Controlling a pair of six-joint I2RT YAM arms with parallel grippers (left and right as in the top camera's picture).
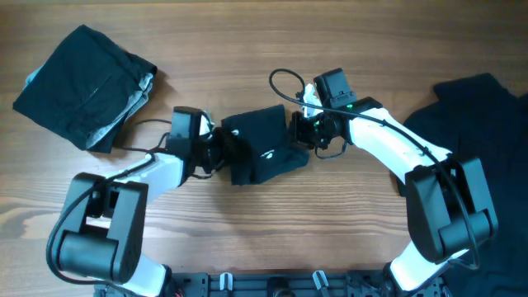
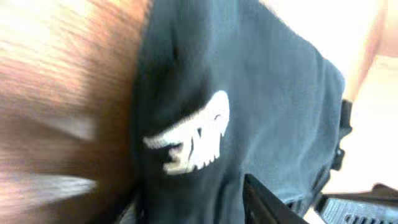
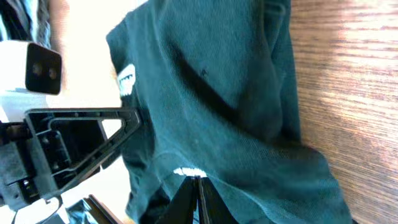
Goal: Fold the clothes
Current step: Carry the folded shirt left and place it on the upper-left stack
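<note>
At the far left of the table (image 1: 247, 49), near its back edge, lay a folded stack (image 1: 82, 87) of dark clothes, squared off, with some paler fabric showing along its right and lower edges. It lay close to the left arm.

To its right, the left hand (image 1: 219, 149) reached in from the lower left and met the left edge of a dark T-shirt (image 1: 264, 142) lying in the middle of the table. The left wrist view was blurred. It showed the fabric close up, with one black finger (image 2: 267, 202) at the bottom of the frame beside the cloth. This hand was partly open.

The T-shirt was folded into a compact, roughly rectangular bundle, slightly tilted on the wood. It looked black from above and deep teal up close. A small white logo (image 1: 268, 154) faced upward on its front half.

The right hand (image 1: 299, 132) touched the bundle's right edge. In its wrist view the two fingertips were pressed together, pinching the teal cloth at its near edge, and wrinkles ran through the fabric beyond them.

At the far right a loose heap (image 1: 483, 115) of dark clothes lay unfolded, spreading to the table's right edge and partly under the right arm.
</note>
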